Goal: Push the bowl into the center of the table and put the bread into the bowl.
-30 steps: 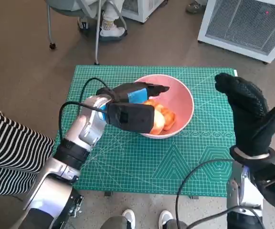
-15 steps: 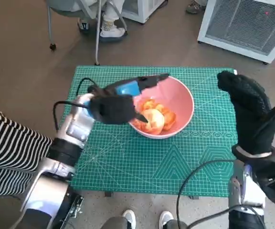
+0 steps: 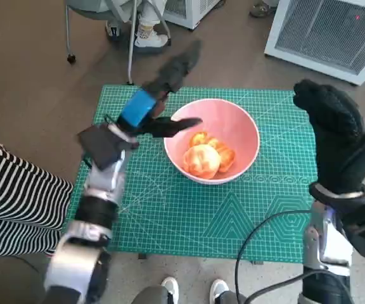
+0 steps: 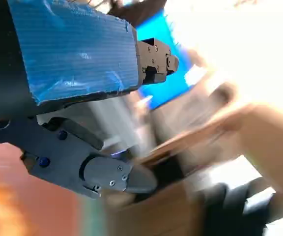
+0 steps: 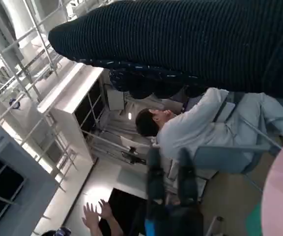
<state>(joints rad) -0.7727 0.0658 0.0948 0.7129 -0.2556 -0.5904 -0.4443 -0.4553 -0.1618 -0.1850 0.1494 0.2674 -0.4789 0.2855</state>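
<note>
The pink bowl stands on the green cutting mat, near the middle of the table. The orange-brown bread lies inside it. My left hand is raised beside the bowl's left rim, fingers spread, holding nothing. In the left wrist view its blue-taped back and a black finger show against a blurred room. My gloved right hand is held upright over the mat's right edge, fingers apart and empty. A sliver of the bowl shows in the right wrist view, with my left hand beyond it.
A striped sleeve of a person is at the left. A chair and a seated person's feet lie beyond the table. A white cabinet stands at the far right. A seated person shows in the right wrist view.
My left hand has let go of the bread in the bowl, then lifted up and away to the left with its fingers spread. The right hand has hardly moved.
</note>
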